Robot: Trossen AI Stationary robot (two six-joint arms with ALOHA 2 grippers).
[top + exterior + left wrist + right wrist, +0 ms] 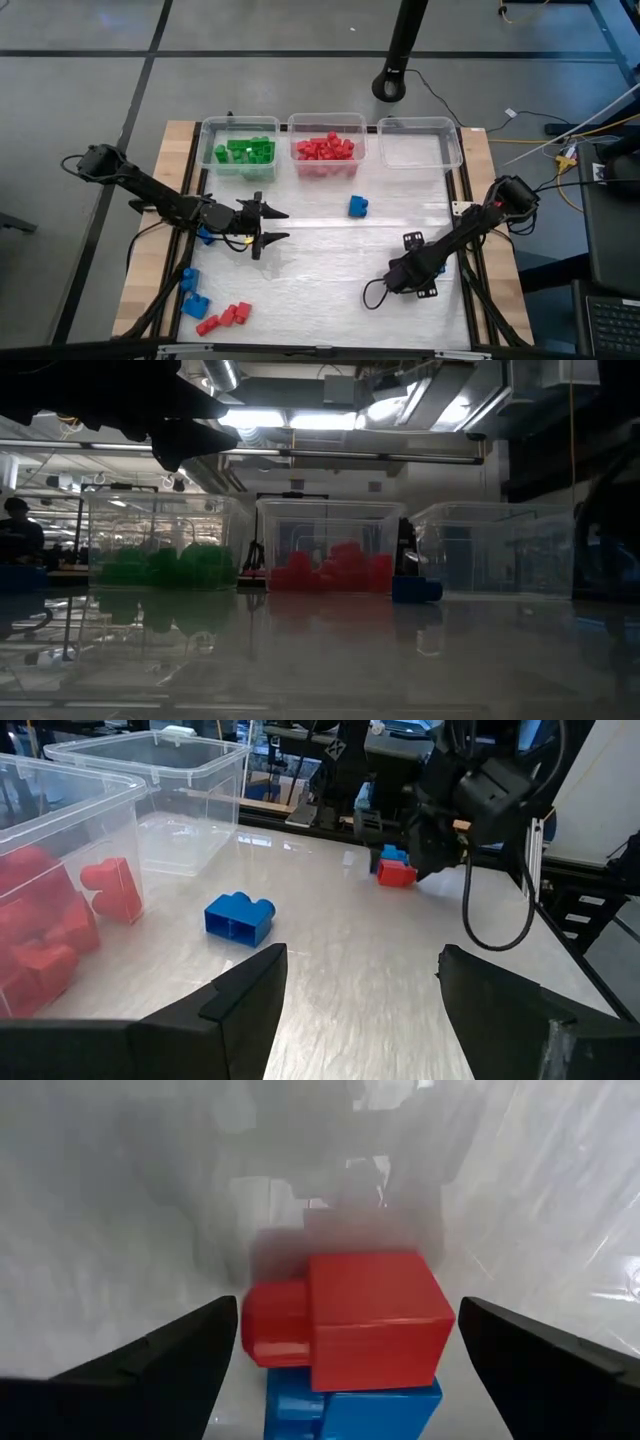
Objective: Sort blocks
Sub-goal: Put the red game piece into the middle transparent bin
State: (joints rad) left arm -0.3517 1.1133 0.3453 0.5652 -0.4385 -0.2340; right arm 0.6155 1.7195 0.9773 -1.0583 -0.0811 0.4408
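Note:
My left gripper (pixel 277 226) (pixel 360 960) is open above the table's left-middle, pointing toward the right edge. A lone blue block (pixel 358 206) (pixel 238 917) (pixel 417 589) rests on the table ahead of it. My right gripper (pixel 405 275) (pixel 348 1315) is open and points down over a red block (pixel 375 1320) right beside a blue block (pixel 355 1405). Its fingers stand on either side of the red one without touching it. The left wrist view shows that pair (pixel 397 870) under the right gripper. More blue blocks (pixel 192 292) and red blocks (pixel 225 317) lie near the left near corner.
Three clear bins line the far edge: one with green blocks (pixel 240 148), one with red blocks (pixel 326 145), and one with nothing in it (pixel 420 142). Another blue block (pixel 205 237) lies under the left arm. Open tabletop (pixel 320 270) spreads between the arms.

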